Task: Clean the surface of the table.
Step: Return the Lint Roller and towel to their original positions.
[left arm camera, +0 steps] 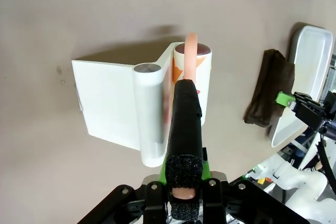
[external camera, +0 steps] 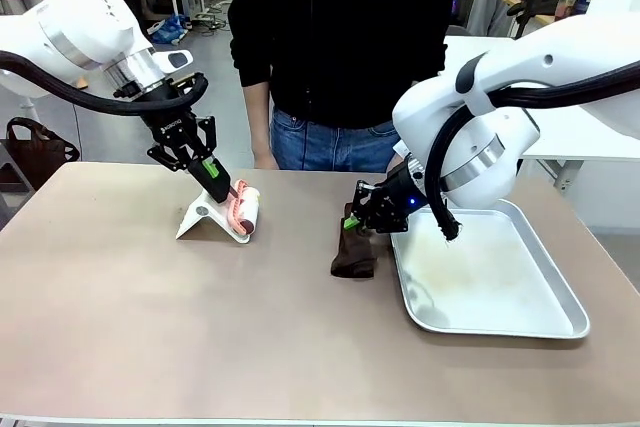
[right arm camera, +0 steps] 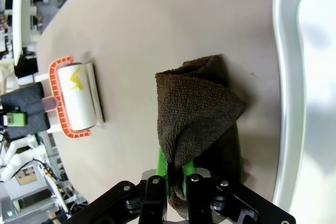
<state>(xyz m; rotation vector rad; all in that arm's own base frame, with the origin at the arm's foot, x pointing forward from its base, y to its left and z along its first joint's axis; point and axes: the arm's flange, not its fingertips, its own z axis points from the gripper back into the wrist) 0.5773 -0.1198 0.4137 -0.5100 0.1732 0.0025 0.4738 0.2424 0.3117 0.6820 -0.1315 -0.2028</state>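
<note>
A wide taupe-brown bench point(external camera: 150, 327) is carrying three things. A white stand point(external camera: 205, 217) with a lint roller point(external camera: 246, 210) is sitting left of the middle. A dark brown cloth point(external camera: 355, 252) is lying crumpled near the middle, just beside a shiny metal tray point(external camera: 540, 319) that is resting on the right.

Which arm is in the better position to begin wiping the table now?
Probably the right: its gripper is shut on the brown cloth, which already lies on the table. The left gripper holds the lint roller at its white stand.
</note>
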